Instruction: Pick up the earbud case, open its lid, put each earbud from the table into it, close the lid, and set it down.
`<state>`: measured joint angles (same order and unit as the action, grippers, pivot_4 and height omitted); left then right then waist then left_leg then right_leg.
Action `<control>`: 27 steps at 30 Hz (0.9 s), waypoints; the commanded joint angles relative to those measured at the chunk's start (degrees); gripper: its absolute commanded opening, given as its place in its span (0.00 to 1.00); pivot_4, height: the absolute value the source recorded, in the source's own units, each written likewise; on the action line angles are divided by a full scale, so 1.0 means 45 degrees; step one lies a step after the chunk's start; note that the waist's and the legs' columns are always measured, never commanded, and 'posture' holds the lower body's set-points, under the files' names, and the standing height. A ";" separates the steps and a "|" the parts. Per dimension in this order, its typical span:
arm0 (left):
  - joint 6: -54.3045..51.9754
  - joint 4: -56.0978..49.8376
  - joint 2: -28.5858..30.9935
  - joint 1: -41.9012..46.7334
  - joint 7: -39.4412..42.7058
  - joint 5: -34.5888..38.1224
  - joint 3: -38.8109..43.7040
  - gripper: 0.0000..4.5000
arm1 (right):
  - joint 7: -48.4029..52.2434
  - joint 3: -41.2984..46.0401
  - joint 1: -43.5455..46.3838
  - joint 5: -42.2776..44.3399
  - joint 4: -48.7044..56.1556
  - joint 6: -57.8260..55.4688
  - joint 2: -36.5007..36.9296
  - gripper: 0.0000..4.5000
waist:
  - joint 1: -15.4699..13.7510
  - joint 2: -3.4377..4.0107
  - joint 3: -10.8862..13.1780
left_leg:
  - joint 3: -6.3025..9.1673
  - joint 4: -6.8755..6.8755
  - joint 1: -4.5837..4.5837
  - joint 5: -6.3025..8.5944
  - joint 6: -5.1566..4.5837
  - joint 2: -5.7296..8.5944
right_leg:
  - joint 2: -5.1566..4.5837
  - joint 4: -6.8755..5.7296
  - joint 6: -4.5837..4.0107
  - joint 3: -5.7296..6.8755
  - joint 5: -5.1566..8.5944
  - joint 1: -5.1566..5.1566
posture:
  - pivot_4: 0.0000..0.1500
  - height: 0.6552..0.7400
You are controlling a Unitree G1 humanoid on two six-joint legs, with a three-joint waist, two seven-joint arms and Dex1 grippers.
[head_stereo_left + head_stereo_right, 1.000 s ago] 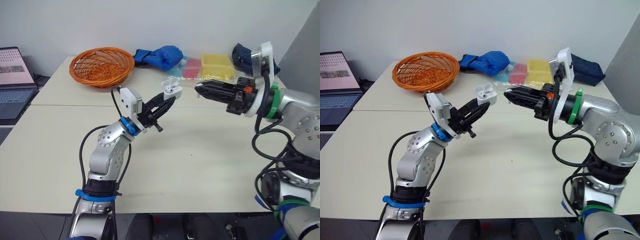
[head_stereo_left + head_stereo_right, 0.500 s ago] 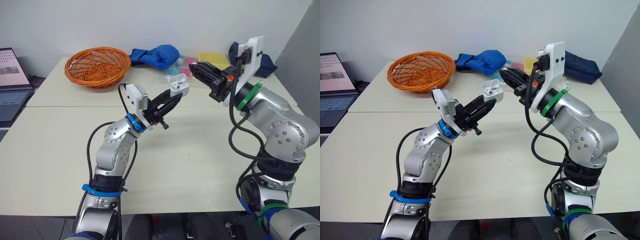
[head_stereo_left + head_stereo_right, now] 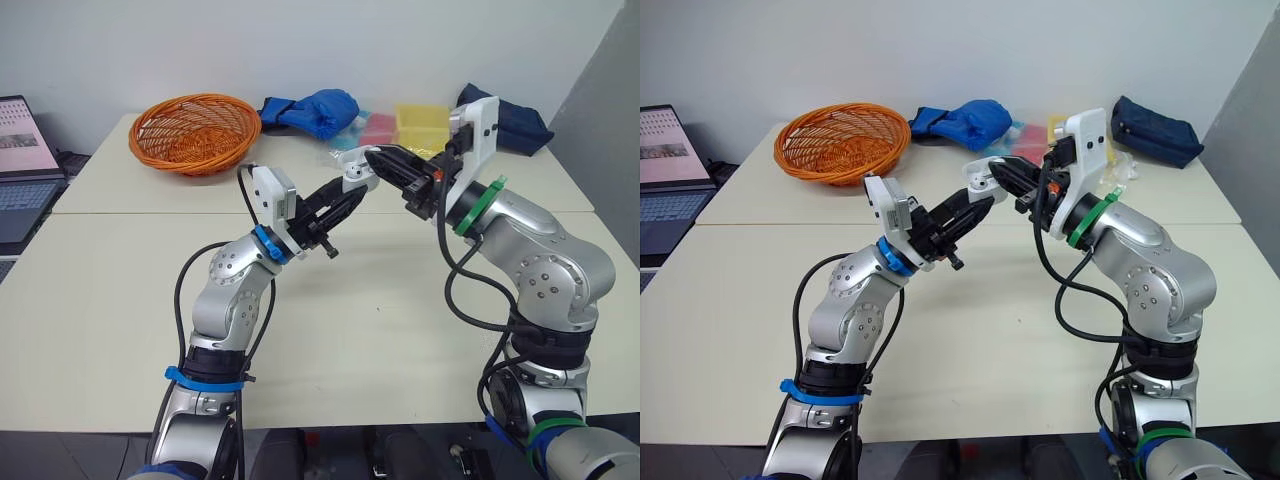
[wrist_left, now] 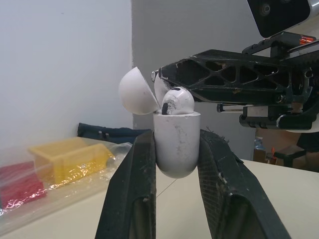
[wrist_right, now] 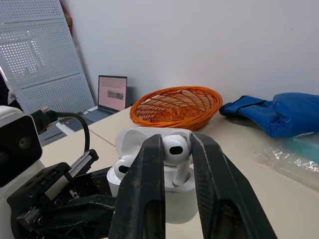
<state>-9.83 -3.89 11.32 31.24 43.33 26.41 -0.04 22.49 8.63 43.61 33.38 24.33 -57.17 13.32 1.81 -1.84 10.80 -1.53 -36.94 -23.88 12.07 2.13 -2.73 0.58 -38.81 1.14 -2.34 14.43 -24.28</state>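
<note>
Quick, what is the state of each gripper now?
Left gripper: closed, holding the case.
Right gripper: closed, holding an earbud at the case.

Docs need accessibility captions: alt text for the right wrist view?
The right hand pinches a white earbud at the mouth of the open earbud case, where a second earbud sits. An orange basket and a laptop stand behind.
</note>
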 commanded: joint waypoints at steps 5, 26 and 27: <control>0.0230 -0.0335 -0.0099 0.0429 0.0084 0.0272 0.0074 0.18 | 0.0022 -0.0317 -0.0174 0.0274 0.0306 0.0407 0.0222 0.09 | -0.0001 0.0000 0.0000 | 0.0001 0.0001 -0.0002 0.0000 0.0000 0.0000 | 0.0000 0.0005 0.0000 -0.0001 0.0000 0.0000 | 1.00 1.00; 0.0091 -0.0509 -0.0160 0.0370 0.0090 0.0369 -0.0037 0.18 | 0.0582 -0.0220 -0.0324 0.1024 0.0238 0.1078 0.1117 0.80 | -0.0001 -0.0002 0.0001 | 0.0000 0.0007 -0.0005 0.0001 -0.0002 -0.0002 | 0.0002 0.0021 0.0000 -0.0001 0.0001 0.0001 | 1.00 1.00; 0.0093 -0.0485 -0.0149 0.0352 0.0098 0.0364 -0.0044 0.18 | 0.0769 0.0086 -0.0341 0.1453 0.0282 0.0907 0.1312 0.80 | -0.0004 -0.0002 0.0001 | -0.0001 0.0007 -0.0006 0.0002 -0.0002 -0.0002 | 0.0002 0.0022 0.0001 -0.0002 0.0001 0.0001 | 1.00 1.00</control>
<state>-9.93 -3.89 10.84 31.79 43.42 26.99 -0.22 25.02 6.01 41.17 37.07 23.86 -52.68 17.99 1.79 -1.85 10.80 -1.53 -36.91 -23.91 12.08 2.12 -2.74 0.58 -38.70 1.14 -2.35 14.44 -24.27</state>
